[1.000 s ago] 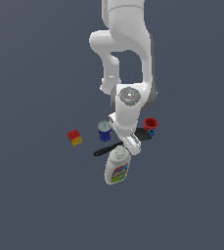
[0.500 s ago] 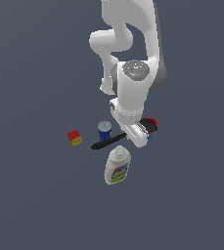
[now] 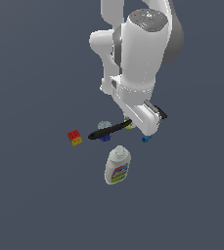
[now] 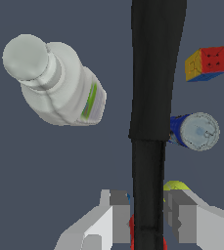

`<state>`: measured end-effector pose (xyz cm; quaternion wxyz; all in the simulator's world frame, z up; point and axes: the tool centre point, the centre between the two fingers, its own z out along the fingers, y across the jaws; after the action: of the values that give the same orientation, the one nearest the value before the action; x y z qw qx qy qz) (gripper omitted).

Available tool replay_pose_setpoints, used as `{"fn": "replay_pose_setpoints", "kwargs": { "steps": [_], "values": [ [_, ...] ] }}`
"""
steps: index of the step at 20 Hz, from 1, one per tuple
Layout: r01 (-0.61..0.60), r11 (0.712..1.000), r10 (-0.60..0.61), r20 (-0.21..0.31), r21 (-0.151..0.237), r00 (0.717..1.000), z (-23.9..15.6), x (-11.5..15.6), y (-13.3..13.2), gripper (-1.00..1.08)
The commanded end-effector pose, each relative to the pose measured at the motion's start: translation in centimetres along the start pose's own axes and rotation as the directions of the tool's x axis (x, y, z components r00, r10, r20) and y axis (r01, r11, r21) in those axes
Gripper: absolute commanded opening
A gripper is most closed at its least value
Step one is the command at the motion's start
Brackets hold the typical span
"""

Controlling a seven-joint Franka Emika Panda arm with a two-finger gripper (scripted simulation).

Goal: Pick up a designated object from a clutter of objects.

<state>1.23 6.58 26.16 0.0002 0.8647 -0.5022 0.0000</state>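
Now the black spatula [image 3: 108,130] sits clamped by its slim handle between the gripper [image 4: 147,215] fingers (pads pressed on both sides in the wrist view), its handle end reaching out toward the exterior view's left, over the blue can [image 3: 103,128]. White bottle [image 3: 117,166] stands upright nearby w/ cap on top, red-and-yellow cube [image 3: 75,137] further to the exterior view's left. Yellow-green ball [image 4: 176,187] peeks out beside one finger, tiny blue piece [image 3: 145,139] just below the gripper in the exterior view.
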Motion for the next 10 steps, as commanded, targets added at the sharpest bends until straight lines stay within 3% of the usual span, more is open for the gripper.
{"fn": "replay_pose_setpoints", "kwargs": {
  "steps": [1, 10],
  "values": [
    [0.000, 1.000, 0.000, 0.000, 0.001, 1.000, -2.6, 0.1, -0.4, -1.00],
    [0.000, 1.000, 0.000, 0.000, 0.000, 1.000, -9.8, 0.5, -1.9, -1.00]
  ]
}}
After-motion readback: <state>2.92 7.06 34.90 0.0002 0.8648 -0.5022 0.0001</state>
